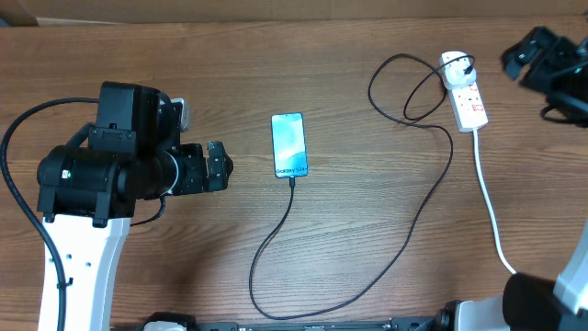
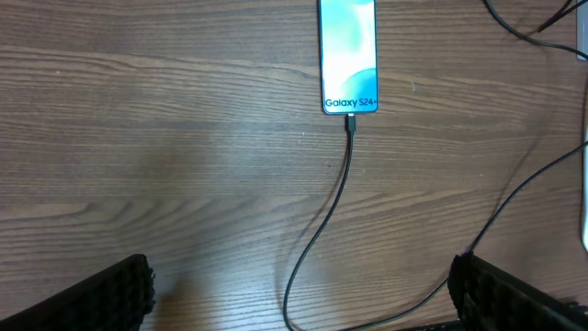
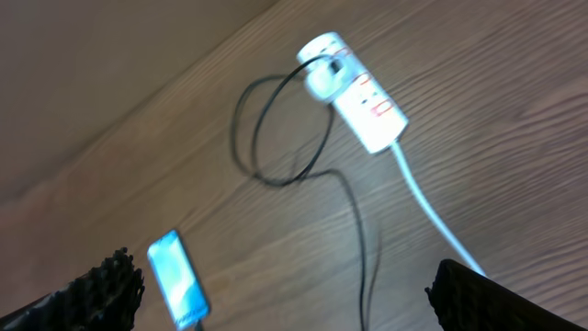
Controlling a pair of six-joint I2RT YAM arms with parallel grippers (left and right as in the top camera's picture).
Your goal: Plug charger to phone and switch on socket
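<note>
The phone [image 1: 288,144] lies flat mid-table with its cyan screen up. It also shows in the left wrist view [image 2: 348,55] and the right wrist view [image 3: 178,278]. The black charger cable [image 1: 418,221] has its tip in the phone's near end and loops right to its plug in the white socket strip [image 1: 464,94], which also shows in the right wrist view [image 3: 358,89]. My left gripper [image 1: 223,166] is open and empty, left of the phone. My right gripper [image 1: 524,57] is open and empty, raised to the right of the socket.
The socket's thick white cord [image 1: 491,216] runs toward the table's front right. The charger cable coils in a loop [image 1: 404,87] left of the socket and sweeps in a wide arc across the front of the table.
</note>
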